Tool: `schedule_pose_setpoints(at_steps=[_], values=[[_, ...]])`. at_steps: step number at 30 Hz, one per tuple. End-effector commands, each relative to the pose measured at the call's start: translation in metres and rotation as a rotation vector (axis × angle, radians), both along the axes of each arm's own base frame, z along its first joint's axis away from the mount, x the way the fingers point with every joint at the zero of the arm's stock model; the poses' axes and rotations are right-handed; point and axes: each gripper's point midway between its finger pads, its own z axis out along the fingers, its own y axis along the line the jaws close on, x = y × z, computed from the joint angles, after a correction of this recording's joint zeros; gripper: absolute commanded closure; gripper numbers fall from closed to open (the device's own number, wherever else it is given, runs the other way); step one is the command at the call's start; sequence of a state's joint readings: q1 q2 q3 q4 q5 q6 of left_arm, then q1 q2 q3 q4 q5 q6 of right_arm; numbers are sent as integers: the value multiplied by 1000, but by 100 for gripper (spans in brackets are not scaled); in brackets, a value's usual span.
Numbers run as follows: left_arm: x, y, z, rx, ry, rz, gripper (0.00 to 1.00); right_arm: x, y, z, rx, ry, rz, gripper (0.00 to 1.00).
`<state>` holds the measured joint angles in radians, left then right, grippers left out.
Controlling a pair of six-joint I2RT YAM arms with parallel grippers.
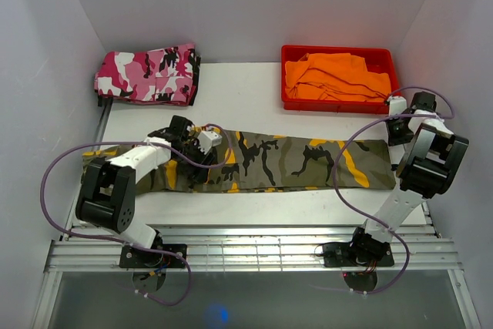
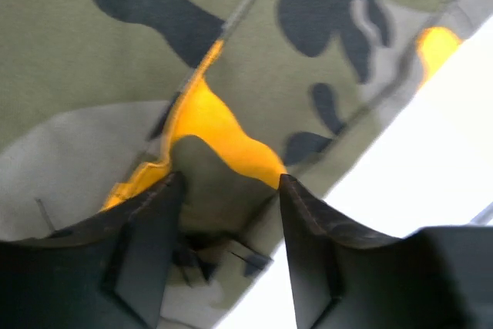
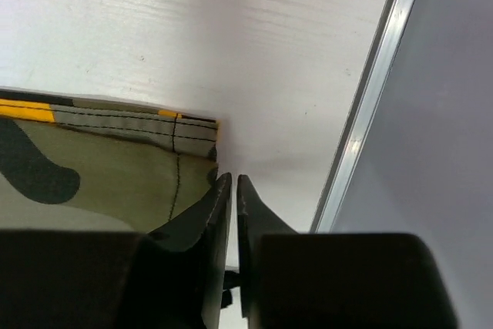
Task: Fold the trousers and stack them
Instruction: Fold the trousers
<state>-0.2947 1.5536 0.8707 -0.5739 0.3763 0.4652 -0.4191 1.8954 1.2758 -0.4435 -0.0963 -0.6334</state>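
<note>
- Left wrist first: staring straight down at the long cloth trousers in olive-green, orange-yellow and black camo (image 2: 100, 36), with the black two-finger left gripper (image 2: 231, 221) open over a bunched-up hump of that fabric, jaws fairly wide around it. Not yet pinching up a handful to lift for the fold. Only place to check that gripper up close.
- Right wrist: right gripper (image 3: 233, 182) clenched nearly tight, tips right at the stitched hem corner, just above the white table (image 3: 269, 36). No telling about any cloth actually caught in there. Guessing at a corner grab for carrying that end over.
- Top view: finally getting the whole layout. Trousers lying lengthwise across the table, left gripper toward the left end, right gripper at the far right end, no crosswise fold yet. Also spotting a folded pair of pink, white and black camo trousers (image 1: 146, 75) far left, likely the stacking spot, plus a red plastic bin (image 1: 377, 55) holding plain orange cloth (image 1: 335, 75). Nothing of those from either wrist.
</note>
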Motion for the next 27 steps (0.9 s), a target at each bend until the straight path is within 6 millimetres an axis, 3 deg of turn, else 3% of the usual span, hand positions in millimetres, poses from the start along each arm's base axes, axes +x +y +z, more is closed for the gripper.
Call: schedule_pose_setpoints(at_steps=[1, 4, 5, 6, 8, 10, 12, 14, 16, 19, 21, 23, 27], values=[[-13, -16, 52, -135, 0, -10, 35, 13, 12, 49, 48, -103, 55, 86], [20, -22, 97, -175, -114, 76, 28, -2, 50, 67, 158, -86, 135, 69], [28, -20, 104, -171, -132, 110, 27, -7, 60, 66, 176, -66, 155, 58], [39, -18, 117, -175, -161, 146, 26, -19, 75, 56, 201, -13, 181, 54], [50, -5, 123, -211, -128, 246, 20, -30, 86, 45, 211, 30, 203, 40], [61, 14, 135, -253, -110, 340, 17, -45, 97, 25, 212, 85, 221, 38], [61, 28, 134, -257, -58, 398, 16, -58, 105, 6, 213, 145, 240, 37], [65, 54, 131, -226, -49, 470, 16, -64, 103, -10, 175, 186, 240, 37], [64, 94, 124, -189, -45, 575, 16, -77, 90, -35, 96, 265, 223, 38], [55, 129, 108, -132, -16, 639, 17, -79, 53, -59, -71, 319, 202, 39], [48, 138, 99, -109, 16, 638, 19, -74, 28, -66, -115, 332, 163, 39], [43, 147, 94, -93, 12, 619, 20, -64, 4, -61, -143, 315, 118, 39], [43, 144, 95, -103, -13, 540, 23, -63, -33, -59, -217, 334, 92, 39]])
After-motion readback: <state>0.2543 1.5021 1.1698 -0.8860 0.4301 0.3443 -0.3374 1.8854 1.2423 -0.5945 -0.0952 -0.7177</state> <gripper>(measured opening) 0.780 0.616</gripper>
